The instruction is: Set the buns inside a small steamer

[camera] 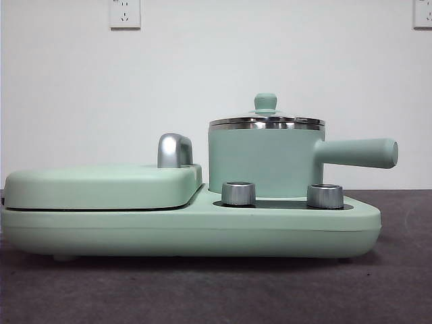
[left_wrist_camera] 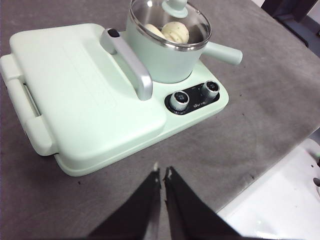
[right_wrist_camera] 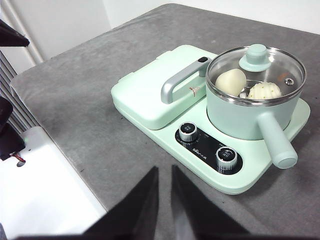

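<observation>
The small steamer (camera: 266, 158) is a mint-green pot standing on the right side of a green cooker base, its glass lid on and its long handle (camera: 358, 152) pointing right. Through the lid, the wrist views show both buns inside: a smooth cream bun (right_wrist_camera: 230, 82) and a pleated round bun (right_wrist_camera: 265, 91), which also appear as the smooth bun (left_wrist_camera: 155, 31) and the pleated bun (left_wrist_camera: 176, 31). My left gripper (left_wrist_camera: 161, 175) hangs shut and empty above the table in front of the cooker. My right gripper (right_wrist_camera: 164, 172) is also shut and empty, well back from the pot. Neither gripper appears in the front view.
A flat green hinged grill plate (camera: 101, 185) with a silver handle (camera: 174, 150) fills the cooker's left half. Two silver knobs (camera: 238, 193) (camera: 325, 196) sit in front of the pot. The grey table ends at a white surface (left_wrist_camera: 280, 200) (right_wrist_camera: 45, 190) near the arms.
</observation>
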{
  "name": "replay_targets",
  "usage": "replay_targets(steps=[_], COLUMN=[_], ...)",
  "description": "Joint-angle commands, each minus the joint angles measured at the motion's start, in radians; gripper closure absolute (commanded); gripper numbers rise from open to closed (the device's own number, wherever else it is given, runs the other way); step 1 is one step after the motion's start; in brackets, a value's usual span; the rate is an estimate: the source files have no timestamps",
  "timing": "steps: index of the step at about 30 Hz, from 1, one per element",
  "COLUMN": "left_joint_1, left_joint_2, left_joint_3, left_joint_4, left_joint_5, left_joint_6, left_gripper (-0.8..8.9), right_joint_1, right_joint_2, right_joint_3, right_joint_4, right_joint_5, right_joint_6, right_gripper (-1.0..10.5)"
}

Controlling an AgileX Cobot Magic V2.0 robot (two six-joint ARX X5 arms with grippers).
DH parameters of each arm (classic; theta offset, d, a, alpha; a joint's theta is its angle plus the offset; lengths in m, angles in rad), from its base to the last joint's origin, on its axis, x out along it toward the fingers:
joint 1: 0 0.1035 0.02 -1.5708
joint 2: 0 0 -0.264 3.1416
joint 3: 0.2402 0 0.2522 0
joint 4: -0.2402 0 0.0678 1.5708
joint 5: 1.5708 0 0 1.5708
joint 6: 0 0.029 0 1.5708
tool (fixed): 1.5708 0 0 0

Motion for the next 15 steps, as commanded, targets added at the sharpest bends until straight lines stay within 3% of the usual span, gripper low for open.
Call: replay_targets(steps=[1, 15], left_joint_1=[-0.005, 0.036], left_joint_2=[0.004, -0.012], left_joint_3=[0.009, -0.040], left_joint_4=[0.011, 0.066], left_joint_5=[-0.002, -0.002], left_joint_6=[-0.010, -0.009], left_gripper=[8.07, 8.07], right_joint_1=[0.005, 0.005], right_joint_2=[-0.001, -0.001], right_joint_3=[0.008, 0.009], right_joint_4=[0.010, 0.026], right_joint_5=[-0.001, -0.002], right_joint_6=[-0.009, -0.009], right_gripper=[9.3, 9.3])
